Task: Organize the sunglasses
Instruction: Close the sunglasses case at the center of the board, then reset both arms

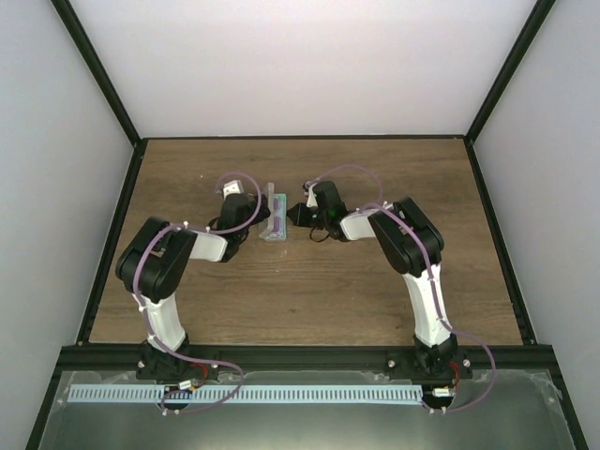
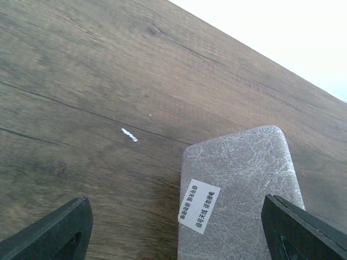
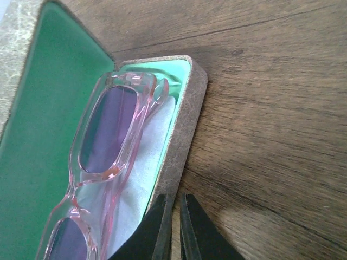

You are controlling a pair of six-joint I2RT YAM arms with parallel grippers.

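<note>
Our right tool [image 3: 174, 219] is narrowed to a slit with nothing in it, its tips just beside the front wall of the open grey case [image 3: 187, 119]. Our left tool [image 2: 173, 203] stands wide, with the case's lid [image 2: 238, 173] in front of its fingers. We see the sunglasses [image 3: 111, 127] lying inside the case on a pale cloth [image 3: 149, 157]. The dark wood-grain desk [image 1: 309, 300] bears a small white mark [image 2: 129, 135]. White walls [image 1: 300, 66] and black frame posts [image 1: 98, 84] enclose it.

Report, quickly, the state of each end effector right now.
Left end effector: open, holding nothing.
Right end effector: closed, holding nothing, at the edge of the grey case.
</note>
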